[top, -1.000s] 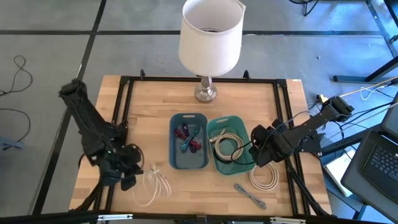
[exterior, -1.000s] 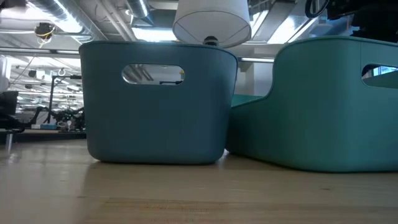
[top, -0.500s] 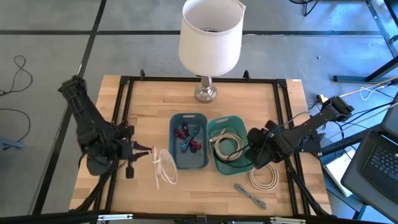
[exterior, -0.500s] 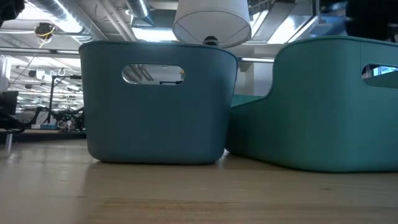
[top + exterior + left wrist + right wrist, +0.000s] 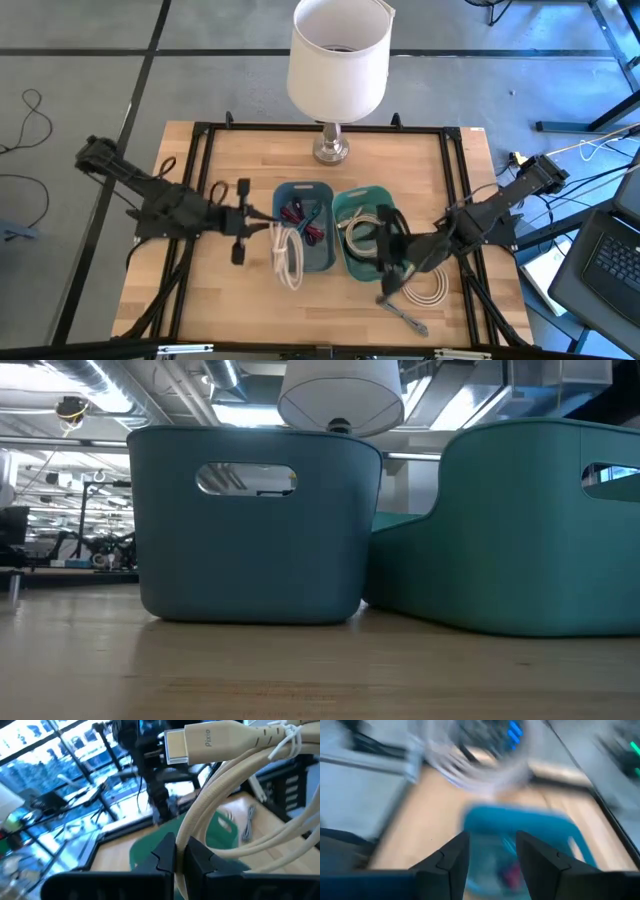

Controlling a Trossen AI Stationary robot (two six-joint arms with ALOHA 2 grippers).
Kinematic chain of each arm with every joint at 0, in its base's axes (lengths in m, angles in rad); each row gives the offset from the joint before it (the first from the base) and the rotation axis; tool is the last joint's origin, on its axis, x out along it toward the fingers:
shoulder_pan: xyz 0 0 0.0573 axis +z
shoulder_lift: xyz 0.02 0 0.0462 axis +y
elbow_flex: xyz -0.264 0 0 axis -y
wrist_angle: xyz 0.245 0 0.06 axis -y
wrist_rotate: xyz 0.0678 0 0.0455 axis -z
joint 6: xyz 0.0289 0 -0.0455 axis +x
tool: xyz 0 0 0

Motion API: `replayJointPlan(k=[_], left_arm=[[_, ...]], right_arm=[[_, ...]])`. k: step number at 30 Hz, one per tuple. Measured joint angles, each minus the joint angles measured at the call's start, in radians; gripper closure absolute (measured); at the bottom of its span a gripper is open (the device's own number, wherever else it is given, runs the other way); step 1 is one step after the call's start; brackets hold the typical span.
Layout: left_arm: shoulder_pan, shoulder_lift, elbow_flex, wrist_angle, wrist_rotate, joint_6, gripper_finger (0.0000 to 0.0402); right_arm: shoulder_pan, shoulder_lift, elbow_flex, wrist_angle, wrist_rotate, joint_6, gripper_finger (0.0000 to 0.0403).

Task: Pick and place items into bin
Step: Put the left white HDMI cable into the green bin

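table (image 5: 240, 175): pale wood, matt | bins (image 5: 250, 525): smooth plastic (slight sheen) | cable (image 5: 225, 785): braided fabric

Right wrist view motion-blurred: blue bin (image 5: 520, 840) contents unreadable. Low view: bin walls (image 5: 255, 550) hide contents.

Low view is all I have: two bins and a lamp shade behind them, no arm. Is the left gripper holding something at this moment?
Observer: Yes. The left gripper is shut on a coiled white cable, which hangs at the near left corner of the blue-grey bin.
Operator: And the right gripper?
Observer: The right gripper is open and empty, near the front rim of the teal bin.
Operator: What lies on the table outside the bins?
Observer: A second white cable and a grey strap, both on the wood close to the right gripper.
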Motion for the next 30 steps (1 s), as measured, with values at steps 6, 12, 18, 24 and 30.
replayJointPlan(k=[6,12,18,24,30], left_arm=[[0.223,0.013,0.000,0.138,0.312,0.035,0.0393],[0.367,0.097,0.000,0.253,0.467,0.038,0.0393],[0.440,0.190,0.000,0.350,0.560,0.039,0.0393],[0.483,0.218,0.000,0.398,0.600,0.030,0.0393],[0.495,0.223,0.000,0.433,0.621,0.022,0.0393]], right_arm=[[0.001,0.000,0.000,0.205,-0.166,-0.156,0.0240],[-0.027,0.020,0.000,0.296,-0.163,-0.225,0.0240],[-0.080,0.046,0.000,0.311,-0.160,-0.233,0.0240],[-0.112,0.072,0.000,0.349,-0.164,-0.213,0.0240],[-0.140,0.100,0.000,0.410,-0.213,-0.199,0.0240]])
